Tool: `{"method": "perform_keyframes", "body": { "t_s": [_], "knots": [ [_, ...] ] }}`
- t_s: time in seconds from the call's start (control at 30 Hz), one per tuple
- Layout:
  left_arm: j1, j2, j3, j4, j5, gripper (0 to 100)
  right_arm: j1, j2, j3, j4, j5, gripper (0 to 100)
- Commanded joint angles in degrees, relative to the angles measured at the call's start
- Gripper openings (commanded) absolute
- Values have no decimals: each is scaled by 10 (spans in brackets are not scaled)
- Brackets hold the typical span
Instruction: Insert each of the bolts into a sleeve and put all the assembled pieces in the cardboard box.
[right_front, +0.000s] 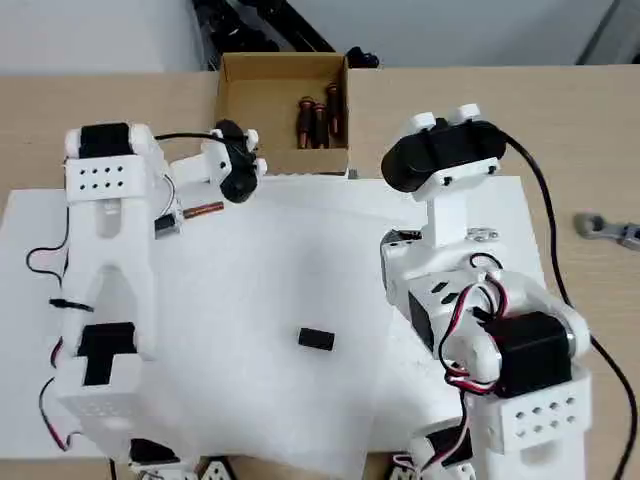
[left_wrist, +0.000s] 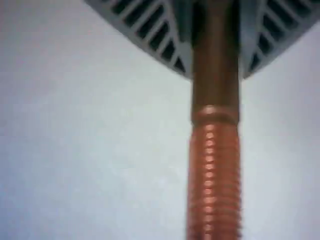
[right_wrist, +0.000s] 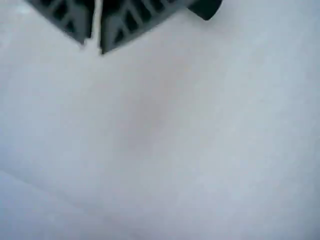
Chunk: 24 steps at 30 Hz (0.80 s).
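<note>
High view: the left gripper (right_front: 176, 216) is clenched on a copper bolt (right_front: 206, 209) just off the front left corner of the cardboard box (right_front: 228, 100), over the white sheet (right_front: 250, 280) on the bench (right_front: 100, 110). Assembled pieces (right_front: 318, 120) lie inside the box. A black sleeve (right_front: 316, 339) lies on the sheet, well in front of the box.

Left wrist view: the left gripper (left_wrist: 216, 70) pinches the bolt (left_wrist: 215, 160) by its smooth shank, with the threads sticking out.

Right wrist view: the right gripper (right_wrist: 94, 42) is closed to a slit and holds nothing. It is above the sheet (right_wrist: 165, 150), with the sleeve (right_wrist: 205, 7) nearby.

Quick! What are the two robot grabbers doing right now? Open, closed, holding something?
Left gripper: closed, holding a copper bolt.
Right gripper: closed, holding nothing.
</note>
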Motion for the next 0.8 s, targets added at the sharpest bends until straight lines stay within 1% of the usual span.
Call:
{"method": "perform_keyframes", "body": {
  "t_s": [0.0, 0.13, 0.27, 0.37, 0.5, 0.57, 0.67, 0.7, 0.77],
  "knots": [
    [25, -24, -24, 16, -38, 61, 2, -7, -3, -12, 1, 5],
    [40, 23, -30, 16, -69, 61, 2, -7, -3, -12, 0, 5],
    [43, 97, -48, 12, -79, 61, 5, -7, -3, -36, -39, 5],
    [42, 148, -95, 15, -71, 61, 3, -7, -2, -47, -47, 5],
    [34, 185, -158, 16, -19, 64, 3, -7, -2, -46, -47, 5],
    [33, 179, -168, 16, 22, 64, 5, -7, -2, -44, -47, 5],
    [38, 159, -165, 16, 121, 64, 6, -7, -2, -44, -47, 5],
    [43, 153, -165, 16, 178, 63, 6, -7, -2, -44, -47, 5],
    [58, 144, -160, 16, 342, 63, 6, -6, 3, -44, -47, 5]
  ]
}}
